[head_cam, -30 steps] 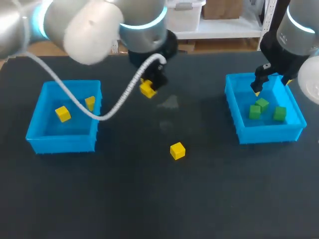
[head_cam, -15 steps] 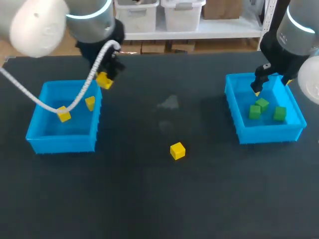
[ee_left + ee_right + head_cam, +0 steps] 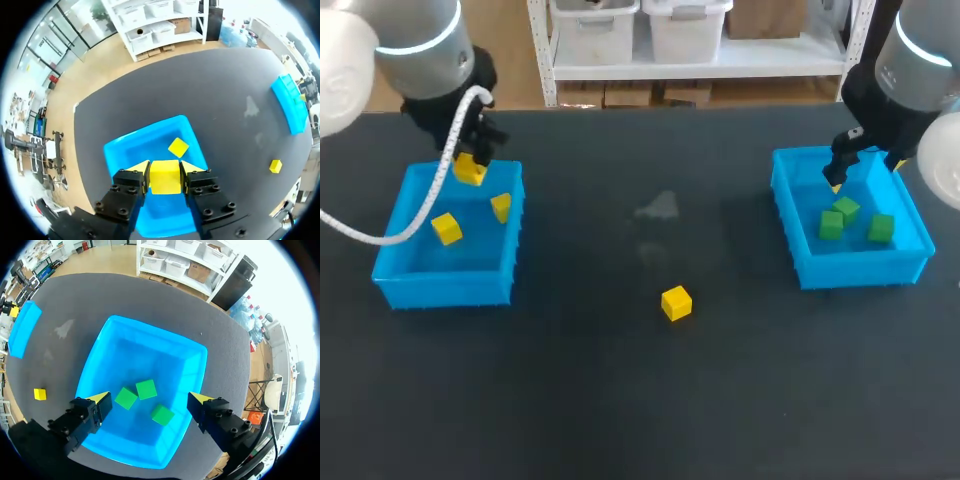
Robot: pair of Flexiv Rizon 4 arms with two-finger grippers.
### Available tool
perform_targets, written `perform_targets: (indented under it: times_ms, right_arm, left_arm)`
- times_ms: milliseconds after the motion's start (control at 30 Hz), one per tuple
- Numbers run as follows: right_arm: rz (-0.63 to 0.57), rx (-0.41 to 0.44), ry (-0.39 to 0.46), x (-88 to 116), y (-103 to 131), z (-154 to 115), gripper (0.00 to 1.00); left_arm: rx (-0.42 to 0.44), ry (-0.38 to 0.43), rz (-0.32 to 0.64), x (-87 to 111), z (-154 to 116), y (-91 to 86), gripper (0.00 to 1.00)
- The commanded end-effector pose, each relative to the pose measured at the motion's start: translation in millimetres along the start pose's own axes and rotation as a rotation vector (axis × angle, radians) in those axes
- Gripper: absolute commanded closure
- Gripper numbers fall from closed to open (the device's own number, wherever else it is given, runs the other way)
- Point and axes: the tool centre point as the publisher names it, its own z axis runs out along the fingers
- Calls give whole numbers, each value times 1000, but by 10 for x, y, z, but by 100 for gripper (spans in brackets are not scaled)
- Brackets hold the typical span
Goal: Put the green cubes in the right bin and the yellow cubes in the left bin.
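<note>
Left gripper point(image 3: 165, 169) squeezing a yellow cube point(image 3: 165, 179) over the left bin point(image 3: 120, 150), two more yellow cubes point(image 3: 446, 229) inside that bin, a lone yellow cube point(image 3: 676, 303) on the dark table point(image 3: 620, 400), right gripper point(image 3: 147, 398) spread wide over the right bin point(image 3: 197, 352), three green cubes point(image 3: 146, 389) inside it

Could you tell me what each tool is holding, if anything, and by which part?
Left tool: a yellow cube, pinched on two opposite faces. Right tool: open, holding nothing.
</note>
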Motion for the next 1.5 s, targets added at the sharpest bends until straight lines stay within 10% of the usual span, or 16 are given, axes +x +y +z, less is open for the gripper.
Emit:
perform_targets:
  times_ms: [33, 100, 133, 733, 1500]
  right_arm:
    - [1, 2, -3, 9, 3, 0, 0]
    - [1, 2, -3, 9, 3, 0, 0]
    - [1, 2, -3, 9, 3, 0, 0]
    - [1, 2, -3, 9, 3, 0, 0]
    - [1, 2, -3, 9, 3, 0, 0]
  left_arm:
    - [6, -9, 15, 84, 23, 67, 100]
    - [8, -14, 38, 92, 21, 65, 11]
    - [24, -12, 45, 94, 5, 32, 0]
    - [238, -39, 449, -157, -247, -1257, 0]
    - [252, 25, 774, 64, -122, -2556, 0]
